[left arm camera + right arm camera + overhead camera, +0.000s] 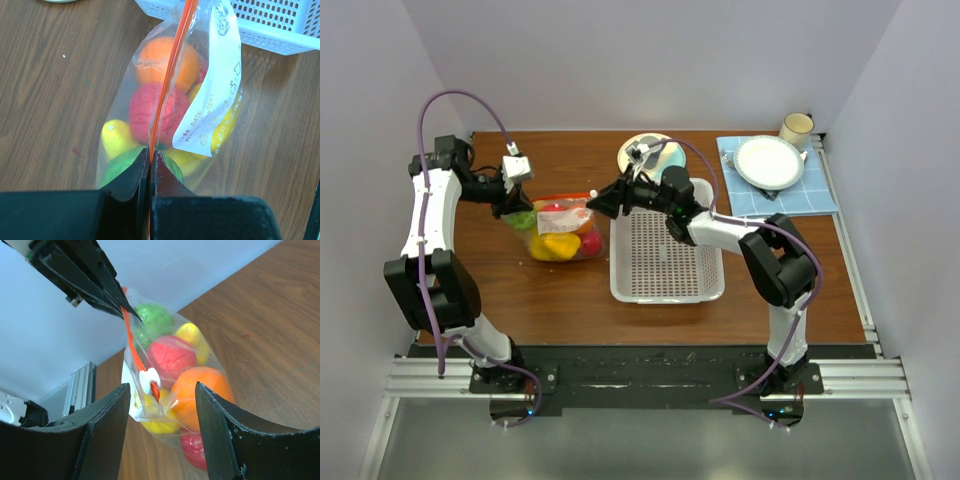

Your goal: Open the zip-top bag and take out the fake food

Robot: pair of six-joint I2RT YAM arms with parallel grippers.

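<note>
Two grippers: my left gripper pinches the zip-top bag by its orange strip; my right gripper stands spread, the white slider between its fingers.

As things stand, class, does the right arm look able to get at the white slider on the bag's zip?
Probably yes. The right gripper has its jaws open on either side of the white slider. The left gripper pinches the other end of the zip-top bag at its zip.
</note>
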